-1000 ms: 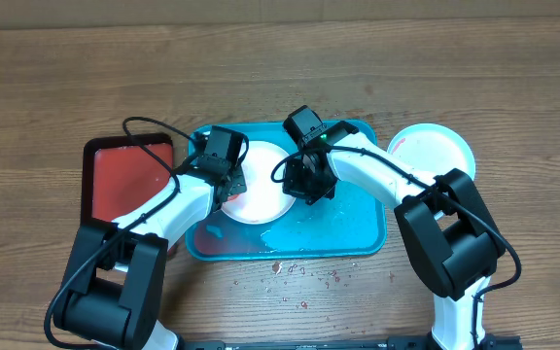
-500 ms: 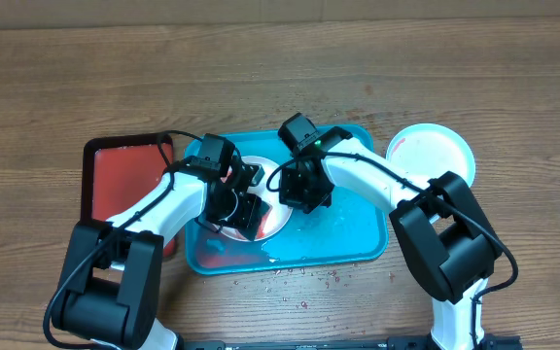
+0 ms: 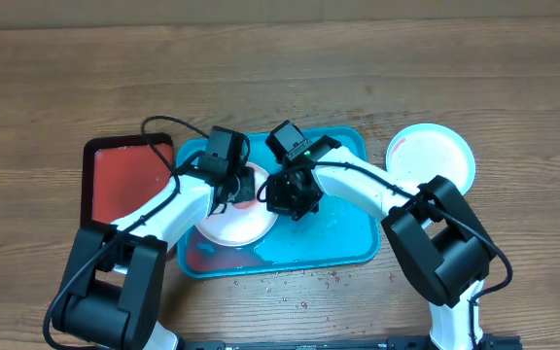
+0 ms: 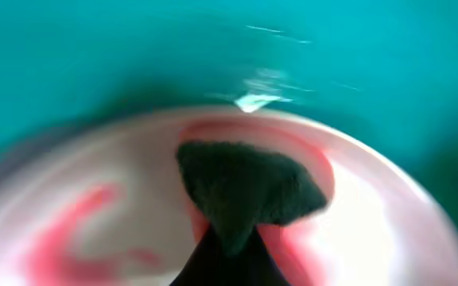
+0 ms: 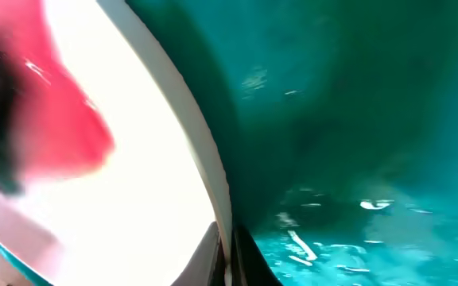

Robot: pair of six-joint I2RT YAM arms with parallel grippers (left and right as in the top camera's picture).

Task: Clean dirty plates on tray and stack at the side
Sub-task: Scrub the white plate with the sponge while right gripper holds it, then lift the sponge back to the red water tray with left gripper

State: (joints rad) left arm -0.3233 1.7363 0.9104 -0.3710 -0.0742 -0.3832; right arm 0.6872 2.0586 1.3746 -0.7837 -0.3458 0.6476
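Note:
A white plate (image 3: 227, 226) smeared with red sauce lies at the left of the turquoise tray (image 3: 343, 233). My left gripper (image 3: 241, 187) is over its far edge, shut on a dark green sponge (image 4: 249, 187) that presses on the plate (image 4: 388, 206) amid red streaks. From the right, my right gripper (image 3: 282, 199) is shut on the plate's rim. In the right wrist view the rim (image 5: 213, 199) runs between the right gripper's (image 5: 227, 250) jaws, with red sauce (image 5: 70, 119) on the plate face. A light-blue rimmed plate (image 3: 432, 156) sits on the table to the right of the tray.
A smaller dark-rimmed red tray (image 3: 124, 180) lies against the turquoise tray's left side. Water wets the tray floor (image 5: 356, 230). Red specks (image 3: 304, 277) dot the wooden table in front of the tray.
The white plate has slid left and toward the front of the tray. My left gripper and its sponge are now at the plate's far edge. The right gripper followed leftward.

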